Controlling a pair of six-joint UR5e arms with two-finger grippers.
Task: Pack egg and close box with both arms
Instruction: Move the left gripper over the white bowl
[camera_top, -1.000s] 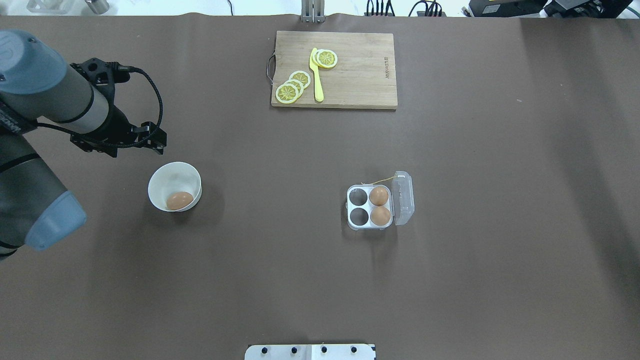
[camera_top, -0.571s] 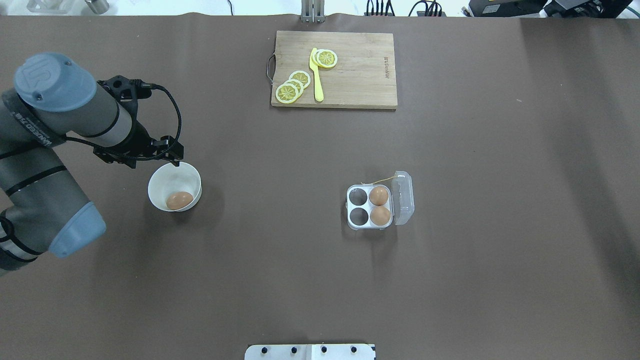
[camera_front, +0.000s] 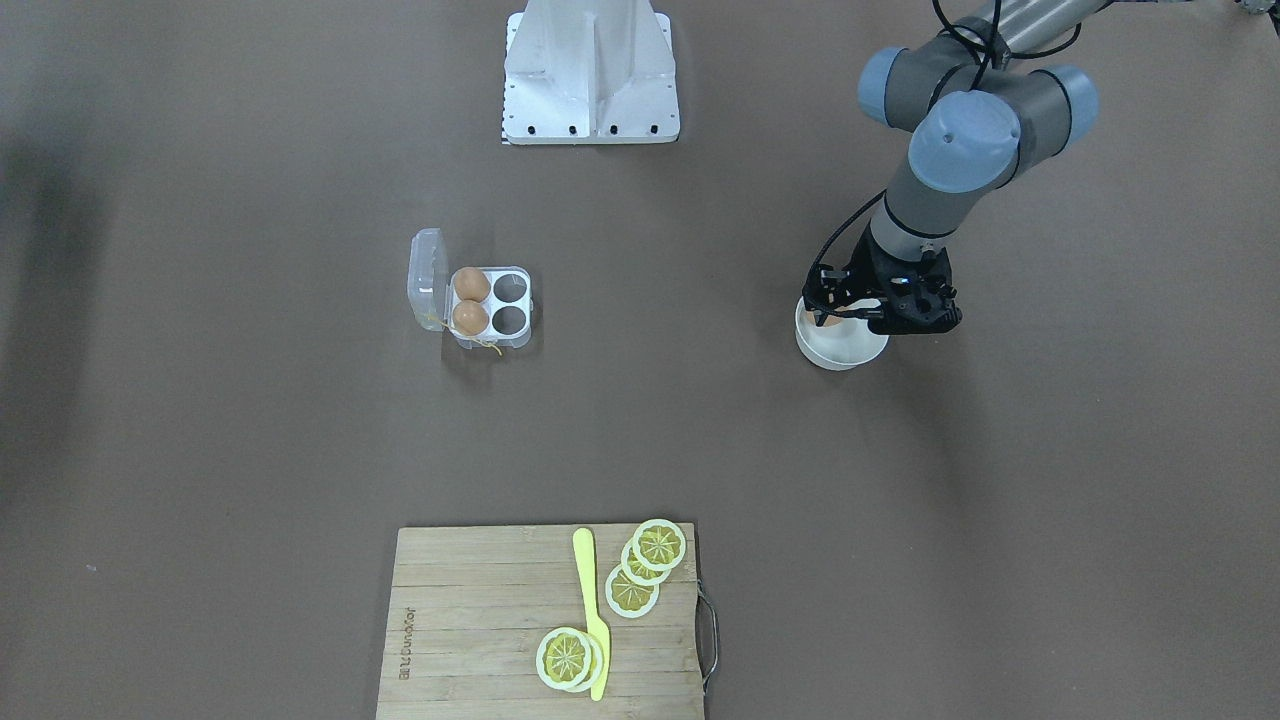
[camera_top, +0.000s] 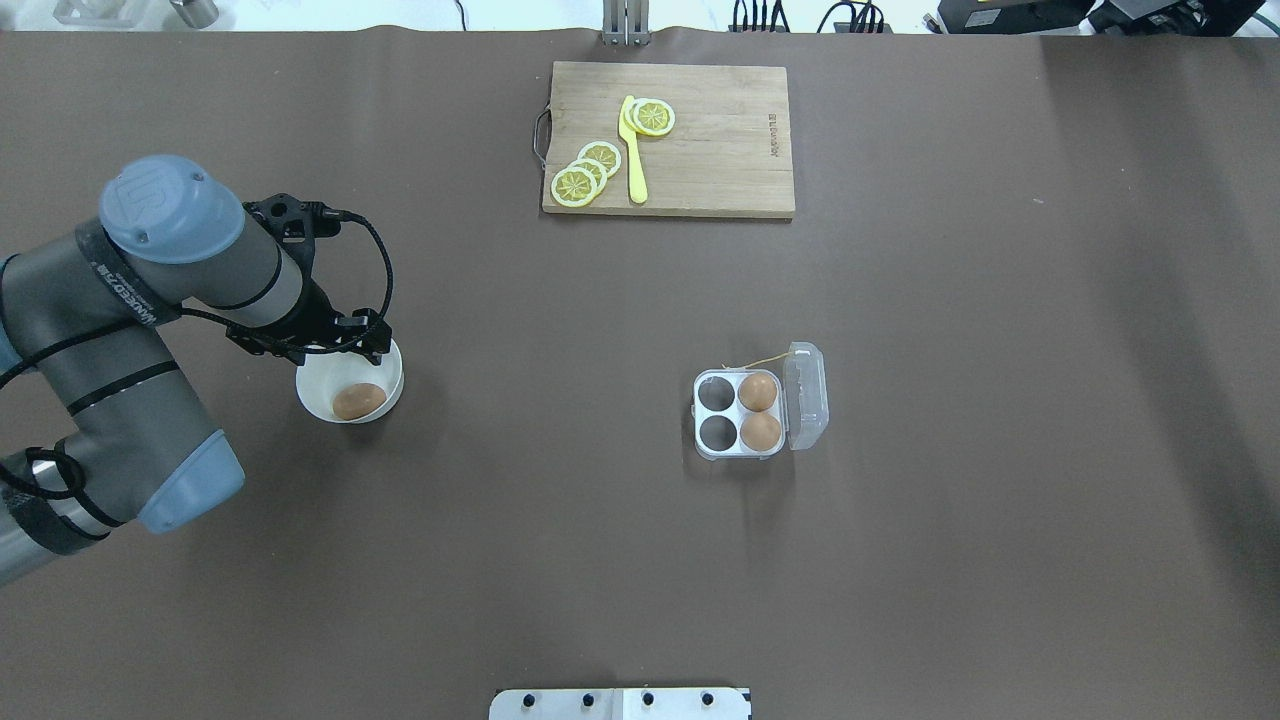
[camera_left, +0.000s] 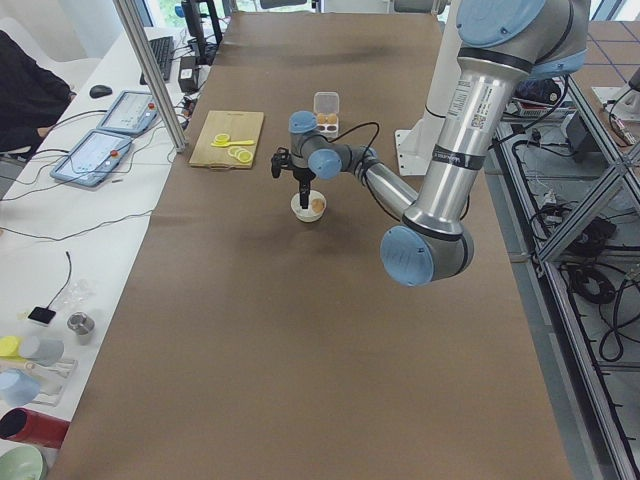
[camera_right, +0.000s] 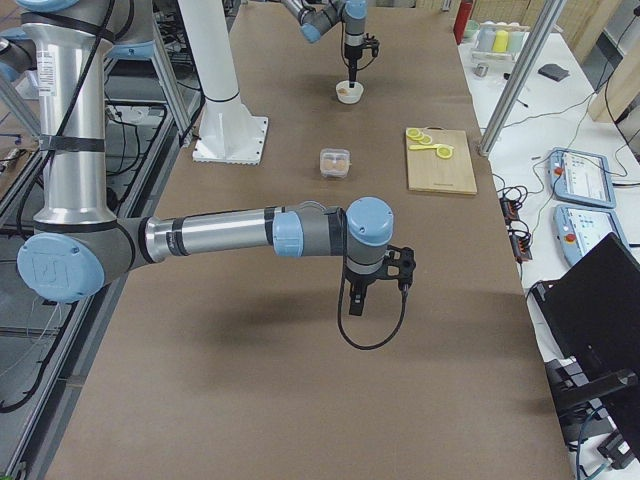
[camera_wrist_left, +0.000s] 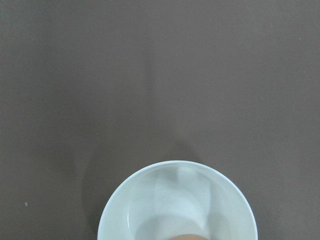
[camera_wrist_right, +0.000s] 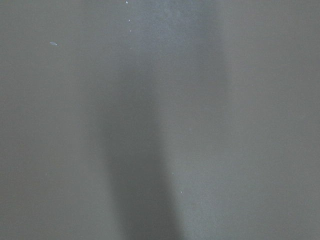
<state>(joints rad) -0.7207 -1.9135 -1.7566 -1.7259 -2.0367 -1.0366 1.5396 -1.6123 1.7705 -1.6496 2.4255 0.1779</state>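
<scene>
A brown egg (camera_top: 359, 401) lies in a round white bowl (camera_top: 303, 385) at the table's left. My left gripper (camera_top: 340, 345) hangs over the bowl's far rim, fingers pointing down, jaws spread and empty; it also shows in the front view (camera_front: 880, 315). The left wrist view shows the bowl (camera_wrist_left: 150, 200) with the egg's top (camera_wrist_left: 187, 236) at the bottom edge. The clear box (camera_top: 700, 415) stands mid-table with its lid (camera_top: 806, 395) open to the right, two eggs (camera_top: 757, 392) in its right cells and its left cells empty. My right gripper (camera_right: 357, 300) shows only in the exterior right view; it is empty, but I cannot tell whether it is open or closed.
A wooden cutting board (camera_top: 720, 140) with lemon slices (camera_top: 585, 170) and a yellow knife (camera_top: 633, 150) lies at the far middle. The white base stand (camera_front: 590, 70) is at the near edge. A thin yellow string (camera_top: 765, 358) trails from the box's far side.
My left arm has swung right and toward the robot, bringing the gripper from far-left of the bowl to over its far rim. The egg, bowl and box have not moved.
</scene>
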